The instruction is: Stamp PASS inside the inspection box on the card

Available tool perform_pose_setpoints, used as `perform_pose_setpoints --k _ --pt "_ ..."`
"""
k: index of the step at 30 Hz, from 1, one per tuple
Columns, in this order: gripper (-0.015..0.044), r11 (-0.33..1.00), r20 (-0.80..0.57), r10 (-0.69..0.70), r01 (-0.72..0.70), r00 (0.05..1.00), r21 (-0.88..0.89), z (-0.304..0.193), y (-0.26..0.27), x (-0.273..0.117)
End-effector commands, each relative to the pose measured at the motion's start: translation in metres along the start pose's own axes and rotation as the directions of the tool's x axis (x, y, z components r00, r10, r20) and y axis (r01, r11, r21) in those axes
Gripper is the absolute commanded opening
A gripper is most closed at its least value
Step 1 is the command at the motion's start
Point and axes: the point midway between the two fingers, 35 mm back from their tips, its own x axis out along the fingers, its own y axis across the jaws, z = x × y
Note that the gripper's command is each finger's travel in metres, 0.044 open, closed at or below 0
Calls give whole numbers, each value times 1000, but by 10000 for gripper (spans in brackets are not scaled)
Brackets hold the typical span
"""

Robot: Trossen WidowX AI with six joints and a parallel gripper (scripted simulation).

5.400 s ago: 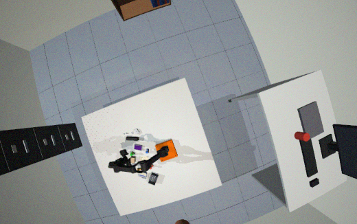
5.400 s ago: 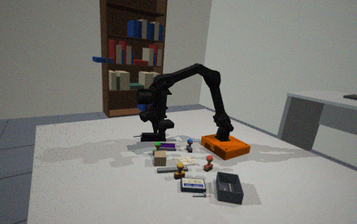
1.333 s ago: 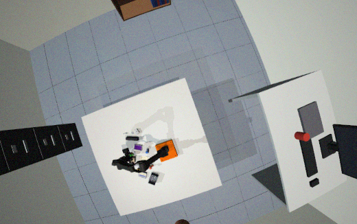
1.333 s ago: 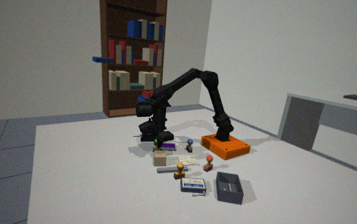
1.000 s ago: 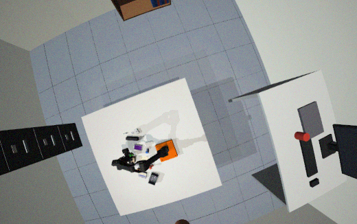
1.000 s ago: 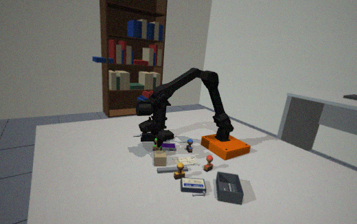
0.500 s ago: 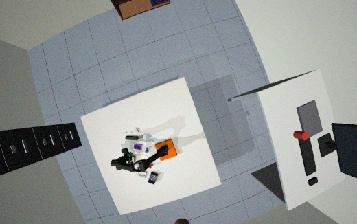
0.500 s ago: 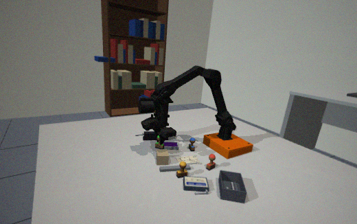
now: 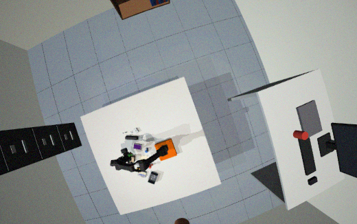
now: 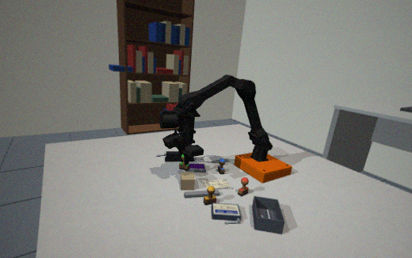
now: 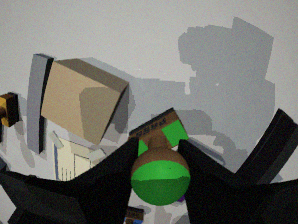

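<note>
My gripper (image 10: 184, 156) (image 11: 158, 144) is shut on the green-knobbed stamp (image 10: 184, 162) (image 11: 160, 182), with the knob between the fingers and the wooden base below. Lettering on its base edge is too small to read. The stamp is beside the purple ink pad (image 9: 137, 146) (image 10: 196, 167); its exact height above the bench is unclear. In the wrist view the knob hides nearly all of the pad. The cream card (image 10: 218, 184) (image 11: 67, 150) lies flat, partly hidden by the arm in the wrist view. I cannot make out a print on it.
A beige block (image 10: 187, 181) (image 11: 75, 100) stands near the card, with a grey bar (image 10: 196, 194) (image 11: 37, 100) beyond it. Blue (image 10: 222, 165), red (image 10: 243, 186) and yellow (image 10: 210, 195) stamps stand around. A blue-labelled case (image 10: 226, 211) and dark tray (image 10: 268, 225) lie nearby.
</note>
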Motion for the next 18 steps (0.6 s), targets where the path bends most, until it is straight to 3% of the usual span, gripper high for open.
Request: perform_pose_setpoints --k 1,18 --pt "0 1000 -1 -4 4 1000 2 0 0 -2" --pt "0 1000 -1 -5 5 1000 2 0 0 -10"
